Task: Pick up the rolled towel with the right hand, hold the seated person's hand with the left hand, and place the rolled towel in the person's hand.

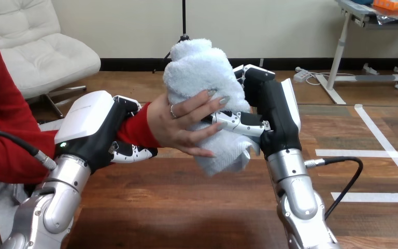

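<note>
— What is the surface in front of you?
— A dark brown wooden table (186, 207), smooth with a long grain, across the near part of my view. Everything I'm handling is held up above it.

— Start at the left.
— My left hand (96, 129) rises on its silver forearm, with the glossy white shell on its back turned toward me. Its black-and-white fingers (134, 152) are curled under the person's wrist (134, 127), which is covered by a red sleeve. I read that as a closed grip round the wrist. The shell blocks most of the upper side of that grip.

— And the person's hand?
— The person's hand (179, 127) is just right of my left hand. Its fingers lie across the near face of the rolled towel (202, 78), and its palm is against the cloth, hidden from me.

— Describe the towel.
— White, thick, nubbly terry, rolled into a fat, soft cylinder that stands nearly upright in mid-air. The top is lumpy and the lower end hangs below the person's hand. It sits between that hand and my right hand, and both touch it.

— And the right hand?
— My right hand (274, 114), with its black palm, is against the towel's right side and its fingers are wrapped round the roll. One jointed finger (236, 122) crosses the near face just below the person's fingertips. Others hook in near the top. The rest are behind the towel, and I can't see the roll's far side.
</note>
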`<act>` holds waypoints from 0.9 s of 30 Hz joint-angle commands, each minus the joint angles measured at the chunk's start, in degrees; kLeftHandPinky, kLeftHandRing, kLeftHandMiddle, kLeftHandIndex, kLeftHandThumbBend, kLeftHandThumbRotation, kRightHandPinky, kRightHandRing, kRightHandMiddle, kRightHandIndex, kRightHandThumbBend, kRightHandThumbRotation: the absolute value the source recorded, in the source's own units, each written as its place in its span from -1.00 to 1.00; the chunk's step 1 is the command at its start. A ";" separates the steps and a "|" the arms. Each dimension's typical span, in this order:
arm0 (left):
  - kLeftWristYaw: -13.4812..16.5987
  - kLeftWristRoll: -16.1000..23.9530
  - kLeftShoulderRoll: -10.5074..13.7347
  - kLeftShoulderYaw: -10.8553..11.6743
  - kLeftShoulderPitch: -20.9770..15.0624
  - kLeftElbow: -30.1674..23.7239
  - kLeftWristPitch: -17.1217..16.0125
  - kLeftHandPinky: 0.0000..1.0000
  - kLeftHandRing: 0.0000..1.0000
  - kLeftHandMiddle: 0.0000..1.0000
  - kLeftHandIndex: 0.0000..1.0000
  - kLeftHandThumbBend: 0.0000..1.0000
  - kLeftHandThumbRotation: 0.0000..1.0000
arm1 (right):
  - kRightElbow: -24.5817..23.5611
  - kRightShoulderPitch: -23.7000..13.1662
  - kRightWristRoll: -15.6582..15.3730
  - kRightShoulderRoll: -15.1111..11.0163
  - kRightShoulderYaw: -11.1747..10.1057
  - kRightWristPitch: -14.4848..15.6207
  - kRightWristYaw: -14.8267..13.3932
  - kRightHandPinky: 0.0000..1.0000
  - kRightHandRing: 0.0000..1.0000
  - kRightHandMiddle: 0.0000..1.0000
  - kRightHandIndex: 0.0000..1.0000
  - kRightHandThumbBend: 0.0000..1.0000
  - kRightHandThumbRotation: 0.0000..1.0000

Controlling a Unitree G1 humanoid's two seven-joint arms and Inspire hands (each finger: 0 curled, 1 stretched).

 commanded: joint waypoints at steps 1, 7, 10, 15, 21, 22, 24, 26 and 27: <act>0.90 0.75 -0.13 1.94 -7.43 -8.93 -0.81 -0.27 -0.11 -0.01 0.00 0.40 -0.84 | -5.60 -0.32 -0.64 -0.36 2.88 3.22 4.07 -0.22 0.01 0.17 0.22 0.57 -0.09; 0.81 0.99 -0.04 1.93 -7.07 -9.42 -0.82 -0.20 -0.02 0.08 0.10 0.47 -0.63 | -7.10 0.45 -1.53 -0.98 2.98 5.18 4.41 -0.13 0.11 0.29 0.37 0.58 0.30; 0.74 0.91 -0.03 1.98 -6.88 -9.58 -0.91 -0.18 0.02 0.13 0.14 0.50 -0.54 | -7.64 0.81 -1.32 -0.99 2.89 5.84 4.67 -0.09 0.15 0.33 0.44 0.58 0.49; 0.59 0.86 -0.01 2.04 -6.58 -9.86 -0.95 -0.17 0.05 0.16 0.18 0.51 -0.45 | -8.71 1.46 -0.51 -0.87 2.68 7.04 5.41 -0.08 0.17 0.36 0.48 0.52 0.67; 0.39 0.60 0.06 2.19 -6.24 -10.09 -1.19 -0.16 0.07 0.18 0.19 0.46 -0.37 | -9.50 2.15 0.33 -0.86 2.44 7.92 6.41 -0.08 0.17 0.37 0.49 0.40 0.84; 0.37 0.46 0.06 2.26 -6.15 -10.09 -1.31 -0.16 0.07 0.18 0.19 0.46 -0.37 | -9.61 2.28 0.58 -0.90 2.39 8.05 6.73 -0.08 0.17 0.37 0.49 0.39 0.86; 0.35 0.33 0.04 2.33 -6.08 -10.06 -1.45 -0.16 0.07 0.18 0.20 0.44 -0.36 | -9.75 2.40 0.88 -0.92 2.32 8.25 7.12 -0.08 0.17 0.37 0.48 0.35 0.90; 0.35 0.17 0.01 2.42 -5.97 -10.03 -1.56 -0.17 0.07 0.19 0.20 0.43 -0.35 | -9.73 2.49 1.35 -0.98 2.21 8.37 7.69 -0.08 0.18 0.37 0.48 0.32 0.93; 0.34 0.13 -0.01 2.44 -5.94 -10.03 -1.58 -0.17 0.07 0.19 0.20 0.43 -0.35 | -9.73 2.52 1.48 -1.00 2.18 8.41 7.86 -0.08 0.19 0.37 0.48 0.28 0.96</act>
